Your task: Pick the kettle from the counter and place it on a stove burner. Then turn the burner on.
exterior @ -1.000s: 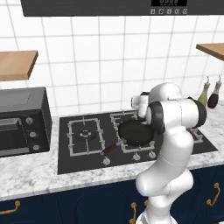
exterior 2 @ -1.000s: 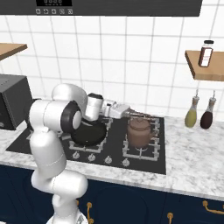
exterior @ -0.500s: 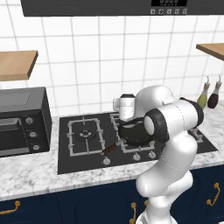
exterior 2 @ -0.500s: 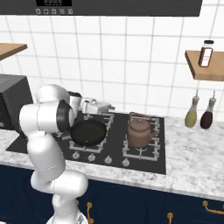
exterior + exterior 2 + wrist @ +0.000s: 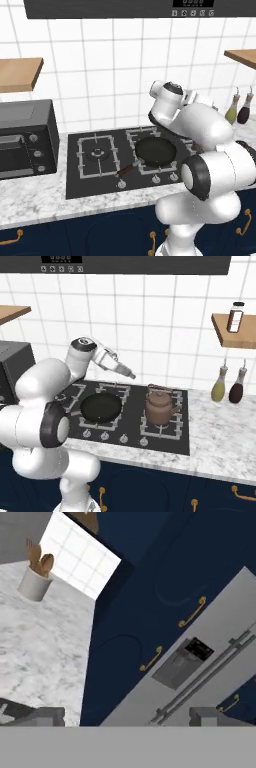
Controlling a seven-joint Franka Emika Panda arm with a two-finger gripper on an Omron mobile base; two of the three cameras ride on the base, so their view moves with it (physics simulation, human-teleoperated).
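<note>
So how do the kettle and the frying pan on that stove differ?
The kettle is brown-copper, squat and rounded, with a thin arched handle over its top; the frying pan is black, flat and shallow, with a handle sticking out sideways. The kettle stands taller, while the frying pan spreads wider. In the right base view the kettle is on the right burner, the frying pan on the middle one. Both rest on the black cooktop.

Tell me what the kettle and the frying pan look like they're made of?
The kettle looks like metal, maybe copper: it is brown with a soft shine on its round body. The frying pan looks like dark metal with a matte black finish, showing almost no shine; its handle is reddish brown and could be wood, though that is hard to tell. Everything here is rendered, so these are only looks.
</note>
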